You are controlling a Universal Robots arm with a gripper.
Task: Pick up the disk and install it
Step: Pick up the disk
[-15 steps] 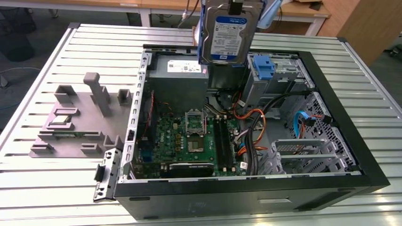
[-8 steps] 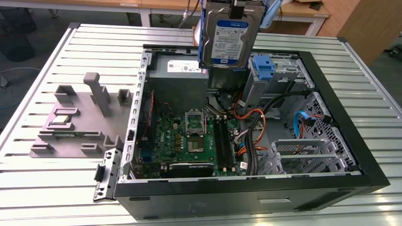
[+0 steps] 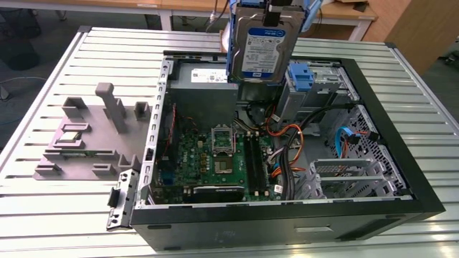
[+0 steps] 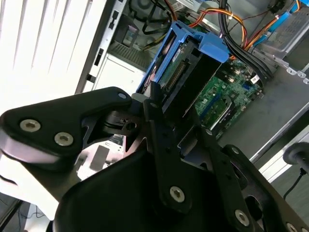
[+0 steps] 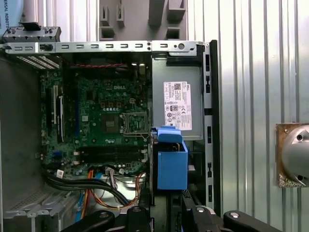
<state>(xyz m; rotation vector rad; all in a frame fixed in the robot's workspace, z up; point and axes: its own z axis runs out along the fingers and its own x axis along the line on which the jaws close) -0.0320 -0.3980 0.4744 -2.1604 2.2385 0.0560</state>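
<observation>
Disk (image 3: 259,48) off the bench (image 3: 57,215), up in the air over the open computer case (image 3: 287,228). Clamped at its upper short edge by the hand (image 3: 275,15); black fingers (image 4: 164,150) closed on the blue carrier bracket in the second wrist view, with nothing slack visible there.

Hanging on end: long axis straight down from the hand toward the case interior, labelled face turned to the exterior view, blue bracket showing along both long sides.

Position over the case: close to the far wall, lower edge just above the rim. Overlapping the power supply (image 3: 204,78) on the exterior view's left, just beside the drive cage with the blue caddy (image 3: 301,78) on the exterior view's right. Motherboard (image 3: 215,161) nearer the camera and lower, well apart from the drive.

Seen end-on in the first wrist view as a blue block directly ahead of the hand, against the power supply's near edge.

Judged state of the work: pick-up done, drive carried and not yet seated. Cage slightly to the exterior view's right of the hanging drive and lower, so not yet lined up with it.
</observation>
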